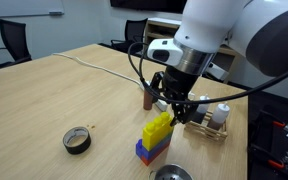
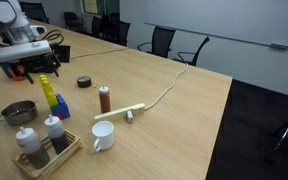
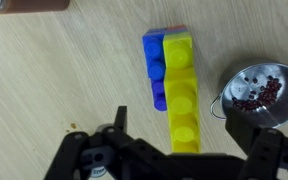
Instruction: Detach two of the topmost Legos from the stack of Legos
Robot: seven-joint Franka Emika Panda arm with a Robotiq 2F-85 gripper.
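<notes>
The Lego stack (image 1: 155, 136) stands on the wooden table, yellow bricks on top of blue ones with a bit of red at the base. It also shows in an exterior view (image 2: 52, 97). In the wrist view the yellow bricks (image 3: 183, 95) lie beside the blue bricks (image 3: 156, 68). My gripper (image 1: 175, 103) hovers just above and beside the stack's top, also seen in an exterior view (image 2: 30, 66). In the wrist view the gripper (image 3: 192, 130) is open and empty, with the yellow bricks between its fingers.
A metal bowl (image 3: 259, 90) of small red pieces sits right next to the stack. A brown bottle (image 1: 147, 98), a black tape roll (image 1: 77, 140), a white mug (image 2: 102, 135), a wooden tray of bottles (image 2: 44, 150) and a white cable (image 2: 159, 95) are nearby.
</notes>
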